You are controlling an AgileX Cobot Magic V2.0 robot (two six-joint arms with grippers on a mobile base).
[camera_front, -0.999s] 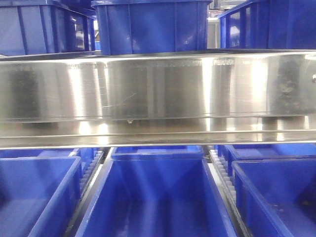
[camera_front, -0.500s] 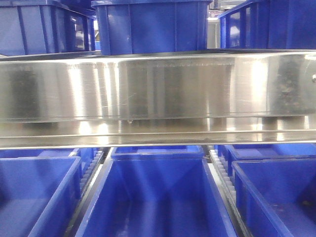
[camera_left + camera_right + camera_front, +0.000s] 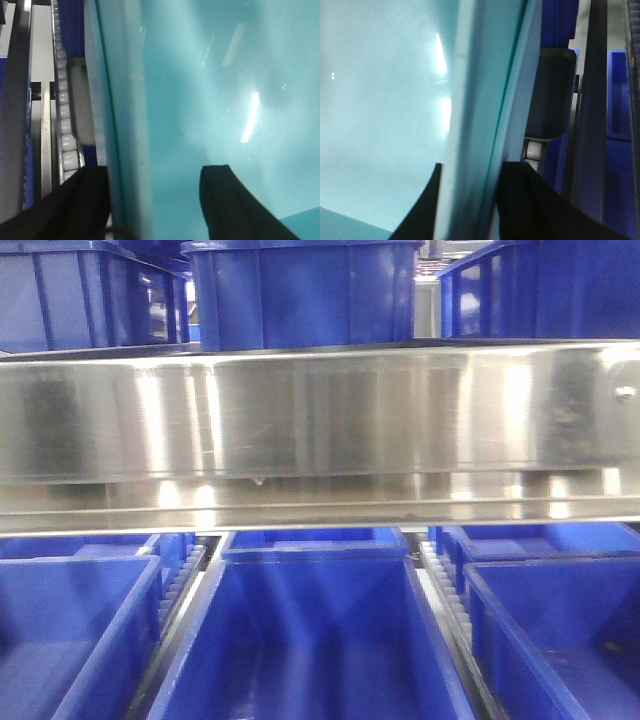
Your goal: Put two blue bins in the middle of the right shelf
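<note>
The blue bin (image 3: 310, 640) sits lower centre of the front view, btwn roller tracks (image 3: 185, 585), under the steel beam (image 3: 320, 420). The right claw (image 3: 472, 172) is clenched on the rim of another, lighter blue bin, wall btwn the fingers. The left claw (image 3: 155, 170) straddles that bin's opp. wall; can't tell if it's clamped.

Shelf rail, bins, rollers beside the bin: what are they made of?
Rail: metal, probably stainless steel with a brushed finish; bright glare streaks, blurred reflections, fine scratches.
Bins: moulded blue plastic, semi-gloss; ribbed walls, thick rims, soft highlights.
Rollers: look like smooth white plastic, but too blurred to be sure.
</note>
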